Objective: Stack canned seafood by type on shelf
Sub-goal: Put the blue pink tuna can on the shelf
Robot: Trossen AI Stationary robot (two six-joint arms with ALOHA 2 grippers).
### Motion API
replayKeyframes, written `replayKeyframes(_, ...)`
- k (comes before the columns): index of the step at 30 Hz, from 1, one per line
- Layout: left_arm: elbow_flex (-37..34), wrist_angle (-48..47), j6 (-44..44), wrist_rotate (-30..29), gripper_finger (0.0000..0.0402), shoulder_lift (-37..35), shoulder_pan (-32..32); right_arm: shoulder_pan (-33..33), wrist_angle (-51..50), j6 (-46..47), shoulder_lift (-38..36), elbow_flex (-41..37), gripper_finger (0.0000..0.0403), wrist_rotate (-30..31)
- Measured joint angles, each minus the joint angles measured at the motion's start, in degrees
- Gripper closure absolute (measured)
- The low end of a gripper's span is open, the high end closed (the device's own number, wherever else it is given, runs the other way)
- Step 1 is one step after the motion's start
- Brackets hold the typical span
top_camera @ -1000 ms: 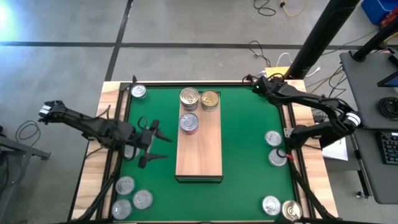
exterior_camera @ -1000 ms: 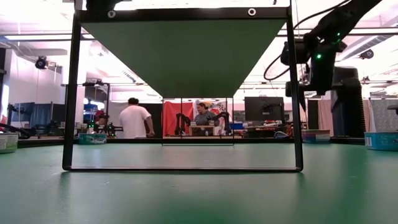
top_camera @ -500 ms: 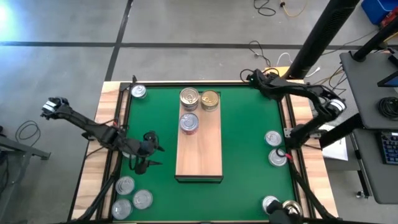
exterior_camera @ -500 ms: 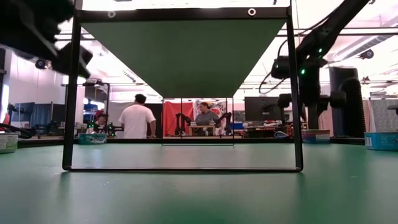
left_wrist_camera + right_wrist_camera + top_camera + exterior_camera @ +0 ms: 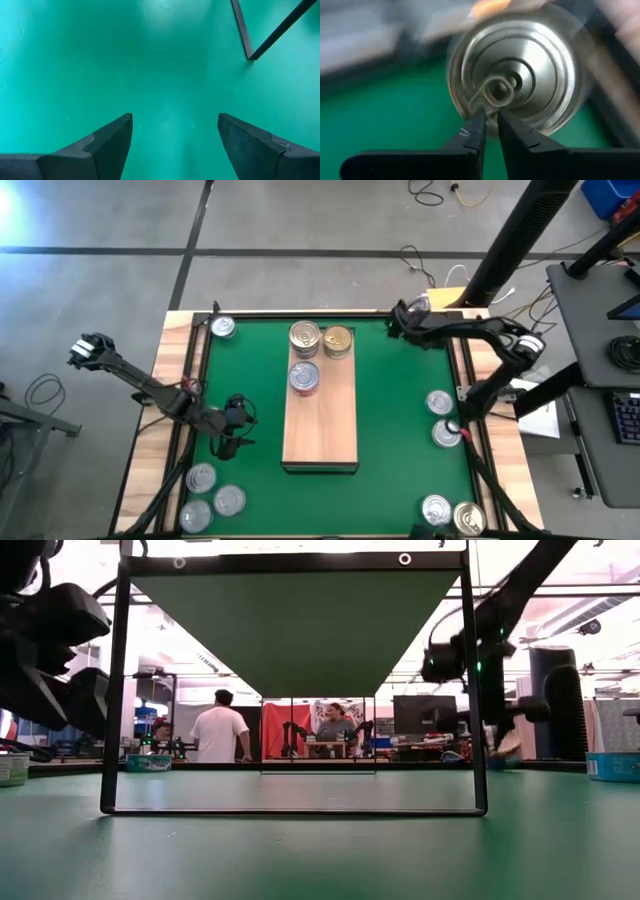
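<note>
On the light-wood shelf (image 5: 320,430) stand two silver-topped cans (image 5: 305,337) (image 5: 304,377) and a gold-topped can (image 5: 338,340). More cans sit on the green mat by its left and right edges. My right gripper (image 5: 490,114) is shut at the lid of a silver can (image 5: 446,436) at the far right corner; in the high view my own arm hides its fingers. My left gripper (image 5: 172,131) hangs open low over bare mat left of the shelf (image 5: 238,430), with nothing between its fingers. My right gripper has its two fingertips (image 5: 479,116) closed to a narrow slit on the near end of the can's pull-tab (image 5: 492,97), at the middle of the lid. The fingers slant down onto the lid from above. In the high view the can hangs tilted off the mat.
Three cans (image 5: 201,477) cluster at the near left, one (image 5: 222,327) at the far left. Two silver cans stand near the middle of the right edge; a silver can (image 5: 436,508) and a gold one (image 5: 468,518) sit at the near right. A black frame (image 5: 118,690) carries the raised shelf.
My left gripper has sunk toward the mat, moved a little toward the table's left and near edges, and rolled. My right arm's elbow has swung toward the far edge, and its hand has come lower over the can at the far right corner.
</note>
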Motion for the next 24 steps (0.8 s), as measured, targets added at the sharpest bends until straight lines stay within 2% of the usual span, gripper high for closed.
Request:
replayKeyframes(2,0.0,0.4,0.5,0.0,0.0123,0.0,0.0,3.9,-1.9,-0.8,-3.4,-0.2,0.0365,-3.9)
replayKeyframes(4,0.0,1.1,1.0,-0.1,0.0123,-0.1,0.0,8.3,-2.0,-1.0,-8.1,-0.2,0.0365,-4.0)
replayKeyframes(8,0.0,3.1,3.4,-0.4,0.0123,0.0,0.0,15.7,-2.9,-1.0,-16.6,-0.1,0.0365,-0.1)
replayKeyframes(12,0.0,4.9,5.8,-2.4,0.0123,-0.1,0.0,17.0,-2.8,-4.0,-22.8,-0.1,0.0365,2.9)
replayKeyframes(17,0.0,8.2,6.9,-3.1,0.0123,0.0,0.0,17.3,1.5,-10.1,-23.3,-0.1,0.0365,0.1)
replayKeyframes(21,0.0,8.8,6.9,-3.1,0.0123,0.0,0.0,18.6,10.7,-25.9,-20.0,-0.1,0.0364,-3.1)
replayKeyframes(24,0.0,9.1,6.2,-3.1,0.0123,-0.1,0.0,18.0,15.8,-33.2,-17.7,-0.1,0.0352,-4.6)
